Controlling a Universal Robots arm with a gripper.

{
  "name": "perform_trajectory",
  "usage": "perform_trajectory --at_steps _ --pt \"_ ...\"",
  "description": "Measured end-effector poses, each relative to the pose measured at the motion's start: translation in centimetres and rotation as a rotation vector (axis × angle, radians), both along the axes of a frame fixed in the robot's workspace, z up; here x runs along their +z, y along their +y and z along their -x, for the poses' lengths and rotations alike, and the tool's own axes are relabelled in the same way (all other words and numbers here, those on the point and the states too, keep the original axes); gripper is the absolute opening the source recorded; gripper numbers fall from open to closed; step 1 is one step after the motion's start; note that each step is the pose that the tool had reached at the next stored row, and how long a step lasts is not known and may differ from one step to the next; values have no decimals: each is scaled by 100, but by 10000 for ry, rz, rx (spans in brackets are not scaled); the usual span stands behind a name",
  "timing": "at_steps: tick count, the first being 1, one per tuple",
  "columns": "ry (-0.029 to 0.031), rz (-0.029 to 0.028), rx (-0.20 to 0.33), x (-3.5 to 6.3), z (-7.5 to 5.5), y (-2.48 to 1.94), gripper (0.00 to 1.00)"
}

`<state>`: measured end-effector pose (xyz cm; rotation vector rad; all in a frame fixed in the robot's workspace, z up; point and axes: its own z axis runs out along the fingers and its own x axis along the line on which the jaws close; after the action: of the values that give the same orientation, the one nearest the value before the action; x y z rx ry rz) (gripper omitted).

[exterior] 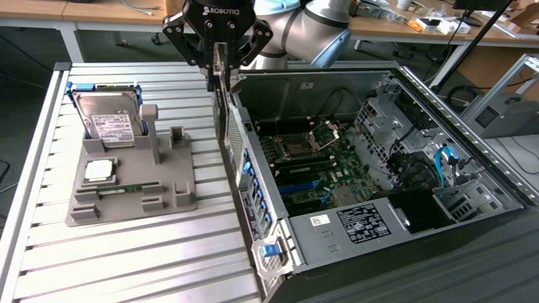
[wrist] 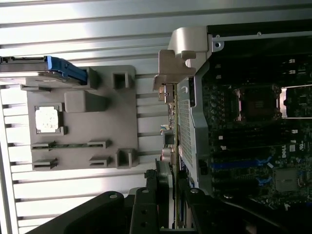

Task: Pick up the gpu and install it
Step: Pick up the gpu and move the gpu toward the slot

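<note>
**gpu** (exterior: 221, 101): thin dark card, held upright and edge-on in the upper centre of the exterior view. It hangs along the tray-side wall of the open computer case (exterior: 303, 95). Whether it touches that wall cannot be told.

**Claw** (exterior: 221, 63): black, drawn narrow and pinched on the card's top edge, with the arm (exterior: 312, 28) behind it at the frame's upper edge.

**Motherboard** (exterior: 307, 170): lies flat inside the case, centre right.

**Grey tray** (exterior: 173, 202): left of centre on the slatted metal table (exterior: 126, 271).
- Hard drive (exterior: 110, 120): stands at the tray's upper end.
- Processor chip (exterior: 100, 169): lies lower in the frame.
- Green memory stick (exterior: 126, 187): lies just below the chip.
</note>
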<state>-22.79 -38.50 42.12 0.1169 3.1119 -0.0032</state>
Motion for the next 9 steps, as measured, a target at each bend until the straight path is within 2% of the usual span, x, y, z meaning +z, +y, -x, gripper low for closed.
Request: perform_trajectory --at_steps 9 --pt "0 6 0 0 -50 -2 27"
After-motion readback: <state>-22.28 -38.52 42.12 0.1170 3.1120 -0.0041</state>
